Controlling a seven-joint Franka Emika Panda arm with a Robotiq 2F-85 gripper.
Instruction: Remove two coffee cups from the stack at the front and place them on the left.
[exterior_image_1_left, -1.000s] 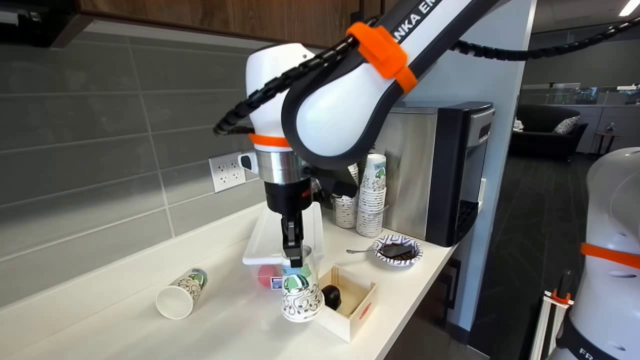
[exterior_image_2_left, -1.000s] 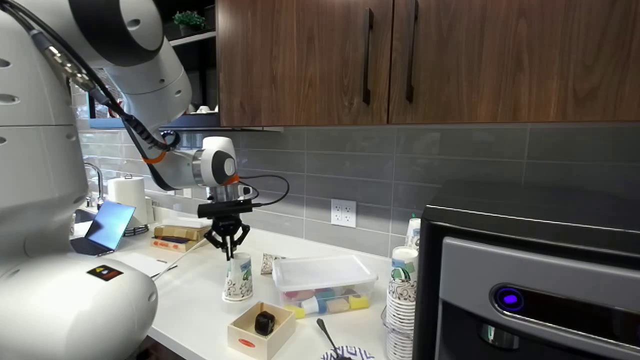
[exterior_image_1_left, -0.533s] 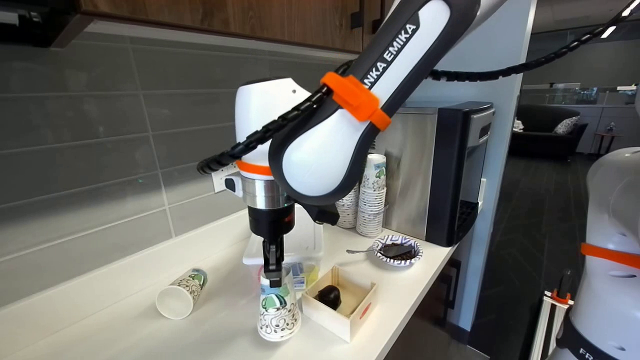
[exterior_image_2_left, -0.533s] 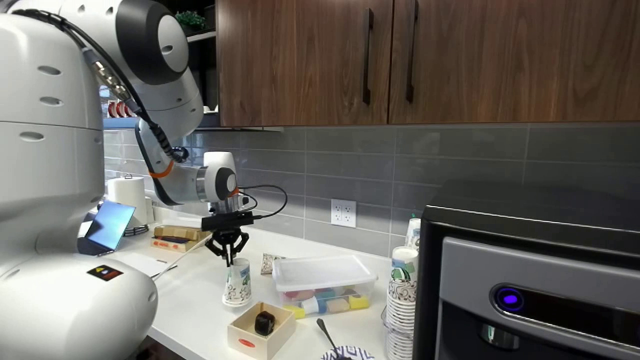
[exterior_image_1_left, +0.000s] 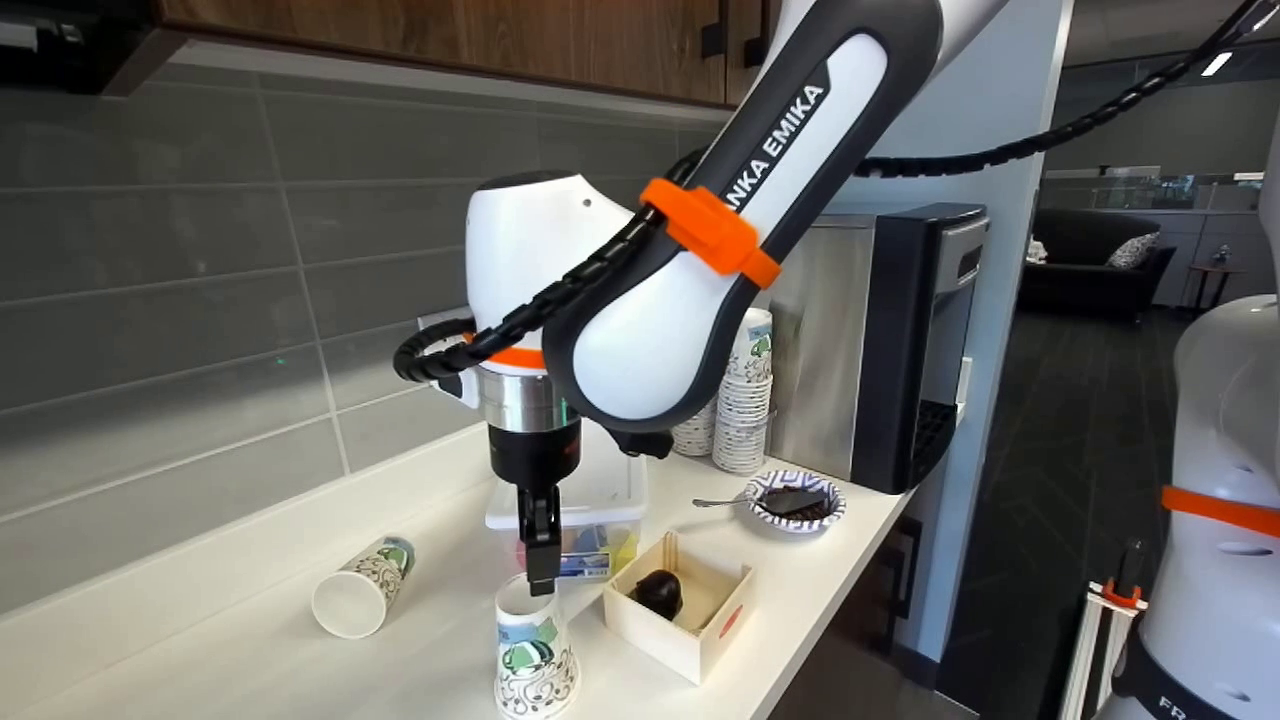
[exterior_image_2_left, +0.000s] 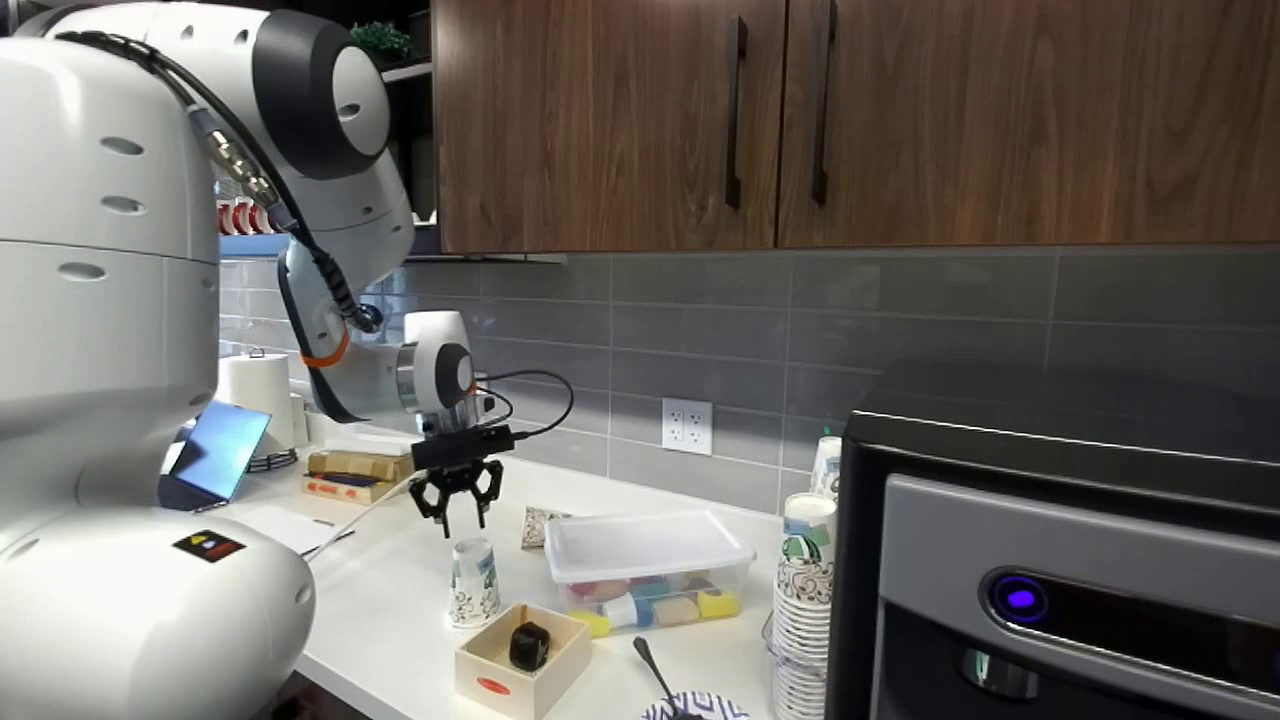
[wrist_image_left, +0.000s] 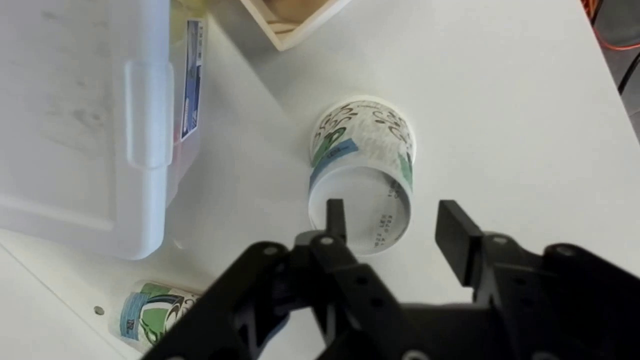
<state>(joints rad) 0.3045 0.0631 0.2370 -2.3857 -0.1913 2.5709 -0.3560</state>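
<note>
the gripper (exterior_image_2_left: 465, 527) is spread wide, with nothing in its hold; in both exterior views the upturned paper cup (exterior_image_1_left: 530, 655) lies near six o'clock from the jaws, closed base up, mouth seemingly down on the counter (exterior_image_1_left: 440, 640), long axis close to vertical; in the wrist view it sits toward half past ten from the middle of the gap, one finger (wrist_image_left: 336, 217) overlapping the base and its mate clear of it; whether they touch, i cannot tell; in an exterior view the toppled paper cup (exterior_image_1_left: 368, 588) is near ten o'clock from the upturned one, and the nested cup stack (exterior_image_1_left: 745, 400) stands well apart toward half past one; i judge the task all but done; the next move likely calls for a straight rise toward twelve o'clock, since sideways drift could tip so light a cup
</note>
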